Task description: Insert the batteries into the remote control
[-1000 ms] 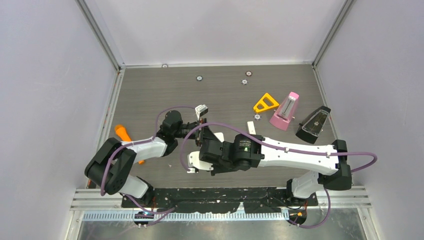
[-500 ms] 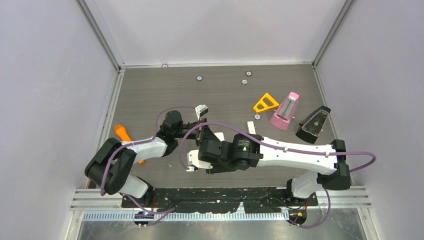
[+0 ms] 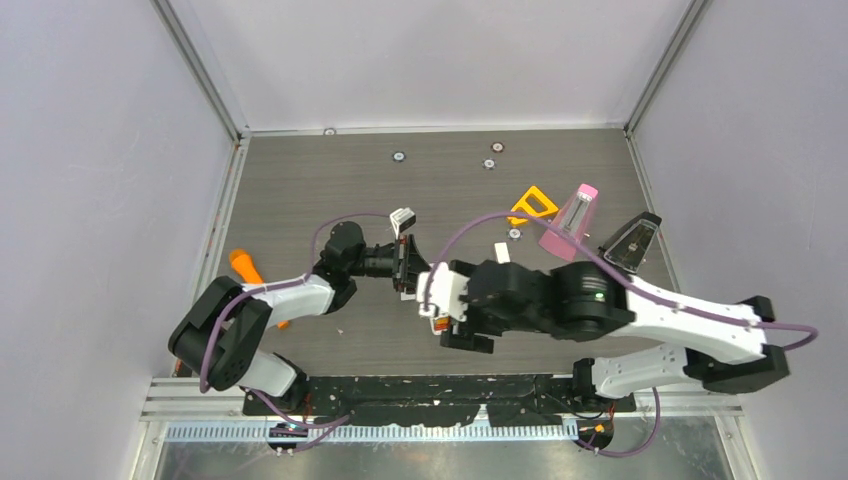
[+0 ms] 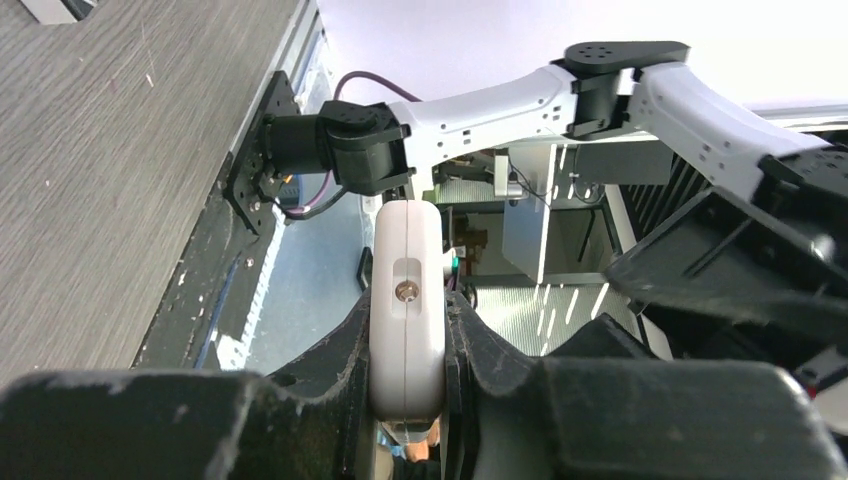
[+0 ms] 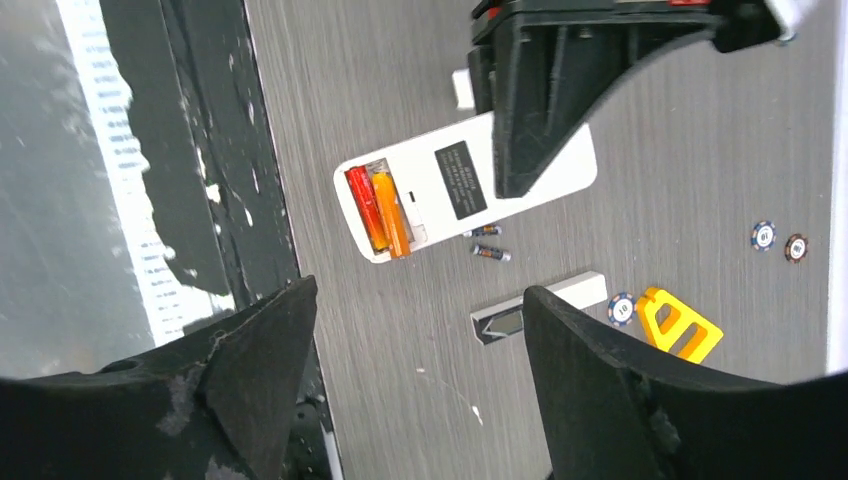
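So the left gripper (image 4: 405, 335) has the remote (image 4: 405, 250) clamped edge-on between its fingers, both pads pressed against the white body; it's a narrow grip and clearly holding. From the right wrist camera the remote shows back side up with the battery bay uncovered at one end, and two orange-red batteries (image 5: 378, 210) sit in there side by side, crossways. There's a black label next to the bay, and the left arm's dark fingers cover the other end.

The right gripper (image 5: 420, 290) has its fingers spread wide with nothing between them; it's looking down on the remote from above, apart from it.

The two dark batteries (image 5: 487, 242) are loose on the table (image 5: 350, 80); in that view they lie just beside the remote's long edge, close to each other, not in the bay. Can't tell from here how high the remote is off the wood.

A bit past them lies a pale flat strip (image 5: 540, 305), then a chip (image 5: 621, 308) touching or nearly touching its end, then a yellow triangle (image 5: 680, 325) right beside the chip.

From the overhead camera: an orange stick (image 3: 245, 268) lies off by the left arm, well apart from everything else; a pink metronome (image 3: 570, 225) and a black metronome (image 3: 625, 245) stand over on the right side, near each other.
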`<action>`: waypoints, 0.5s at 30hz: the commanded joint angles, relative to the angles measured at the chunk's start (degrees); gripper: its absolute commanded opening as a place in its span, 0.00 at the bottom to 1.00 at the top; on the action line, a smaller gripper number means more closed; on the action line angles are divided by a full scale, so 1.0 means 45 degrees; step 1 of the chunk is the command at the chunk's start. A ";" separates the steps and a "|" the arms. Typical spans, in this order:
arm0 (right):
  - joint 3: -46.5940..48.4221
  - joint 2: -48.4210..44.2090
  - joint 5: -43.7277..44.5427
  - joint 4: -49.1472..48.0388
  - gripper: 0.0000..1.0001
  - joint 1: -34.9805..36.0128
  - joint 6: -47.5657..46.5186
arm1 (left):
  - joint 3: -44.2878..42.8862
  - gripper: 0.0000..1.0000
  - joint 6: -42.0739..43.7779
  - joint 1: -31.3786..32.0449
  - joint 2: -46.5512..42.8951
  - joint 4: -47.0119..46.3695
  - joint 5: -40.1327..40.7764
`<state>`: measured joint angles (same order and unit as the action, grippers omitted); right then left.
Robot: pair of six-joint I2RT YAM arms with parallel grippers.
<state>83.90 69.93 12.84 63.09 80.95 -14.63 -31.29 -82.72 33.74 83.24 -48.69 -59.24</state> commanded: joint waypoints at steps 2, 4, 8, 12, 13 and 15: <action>-0.0763 -0.1840 0.1113 -0.2586 0.87 -0.0007 0.2595 | -0.0019 0.00 -0.1044 0.0000 -0.0839 -0.2079 0.0918; -0.1134 -0.2295 0.2137 -0.3374 0.91 -0.0299 0.4078 | 0.0112 0.00 -0.1395 -0.0010 -0.1060 -0.2640 0.1369; -0.1045 -0.2540 0.2306 -0.3680 0.94 -0.2083 0.7112 | 0.0344 0.00 -0.1945 0.0003 -0.1637 -0.3357 0.2421; -0.1291 -0.2757 0.1476 -0.3612 0.96 -0.4285 1.0237 | 0.0654 0.00 -0.2219 -0.0038 -0.2158 -0.3482 0.3369; -0.1432 -0.2821 0.1342 -0.3669 0.96 -0.4545 1.1375 | 0.0748 0.00 -0.2267 -0.0051 -0.2296 -0.3564 0.3630; -0.2157 -0.3130 0.0657 -0.4264 0.97 -0.5332 1.2922 | 0.0959 0.00 -0.2361 -0.0061 -0.2572 -0.3673 0.4386</action>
<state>77.78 58.28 19.33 49.08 62.11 23.05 -28.49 -91.33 33.71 74.78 -59.61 -46.94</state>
